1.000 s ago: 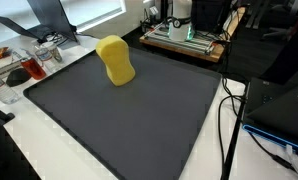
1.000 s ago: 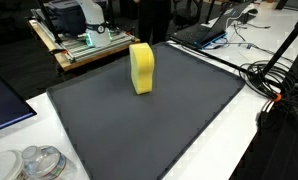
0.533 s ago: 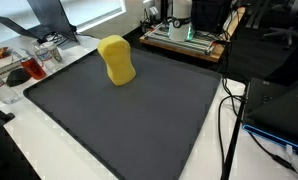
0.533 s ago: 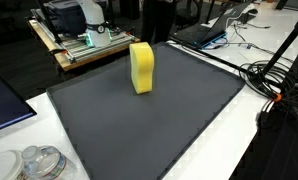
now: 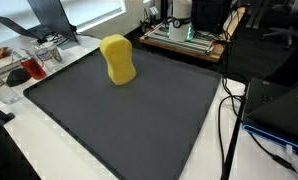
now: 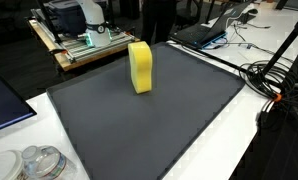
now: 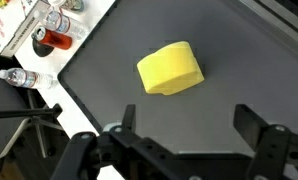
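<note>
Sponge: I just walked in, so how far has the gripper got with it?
Done: nothing yet; the sponge stands untouched on the mat. In hand: the open gripper hangs over it, empty. Left: any contact with it.

Your block (image 5: 116, 60) stands on the mat (image 5: 139, 120), near its far edge in both exterior views and well apart from the other edges. In the wrist view it sits ahead of your gripper (image 7: 189, 135), not touching it. Bottles (image 7: 54, 25) cluster off one mat corner, seemingly on the table (image 5: 39, 140). Cables (image 6: 274, 85) lie beside another edge.
</note>
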You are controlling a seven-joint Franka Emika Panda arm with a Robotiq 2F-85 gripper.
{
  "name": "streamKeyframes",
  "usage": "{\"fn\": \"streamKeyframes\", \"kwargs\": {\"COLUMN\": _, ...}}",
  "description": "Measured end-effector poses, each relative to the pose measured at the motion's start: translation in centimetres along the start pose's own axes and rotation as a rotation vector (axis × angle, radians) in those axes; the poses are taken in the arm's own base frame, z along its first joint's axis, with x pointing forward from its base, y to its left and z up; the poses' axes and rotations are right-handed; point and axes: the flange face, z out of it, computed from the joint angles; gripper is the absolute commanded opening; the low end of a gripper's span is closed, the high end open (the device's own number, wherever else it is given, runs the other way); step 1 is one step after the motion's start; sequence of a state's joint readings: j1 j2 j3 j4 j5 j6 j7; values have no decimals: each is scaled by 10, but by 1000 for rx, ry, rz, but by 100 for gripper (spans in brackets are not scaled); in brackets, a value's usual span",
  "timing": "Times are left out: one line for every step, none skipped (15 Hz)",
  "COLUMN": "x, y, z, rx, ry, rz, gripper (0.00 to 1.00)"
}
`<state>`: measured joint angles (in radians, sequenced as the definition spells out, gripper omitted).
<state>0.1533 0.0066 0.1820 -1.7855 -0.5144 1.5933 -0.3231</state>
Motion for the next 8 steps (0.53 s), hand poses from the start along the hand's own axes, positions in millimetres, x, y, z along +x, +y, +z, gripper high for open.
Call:
{"fn": "streamKeyframes", "kwargs": {"x": 0, "y": 0, "z": 0, "rx": 0, "ry": 0, "rz": 1, "gripper": 100}}
{"fn": "streamKeyframes", "kwargs": {"x": 0, "y": 0, "z": 0, "rx": 0, "ry": 0, "rz": 1, "gripper": 100}}
{"fn": "streamKeyframes", "kwargs": {"x": 0, "y": 1, "z": 0, "rx": -12, "ry": -4, "rz": 0, "gripper": 100}}
{"fn": "streamKeyframes", "kwargs": {"x": 2, "y": 0, "z": -1, "rx": -29, "ry": -5, "rz": 2, "gripper": 100}}
{"fn": "streamKeyframes", "kwargs": {"x": 5, "y": -4, "z": -2, "rx": -51, "ry": -9, "rz": 6, "gripper": 100}}
{"fn": "streamKeyframes", "kwargs": {"x": 11, "y": -11, "z": -4, "rx": -72, "ry": -10, "rz": 12, "gripper": 100}}
{"fn": "streamKeyframes", "kwargs": {"x": 20, "y": -22, "z": -7, "rx": -98, "ry": -11, "rz": 18, "gripper": 100}}
{"fn": "streamKeyframes", "kwargs": {"x": 28, "y": -34, "z": -9, "rx": -125, "ry": -14, "rz": 23, "gripper": 100}}
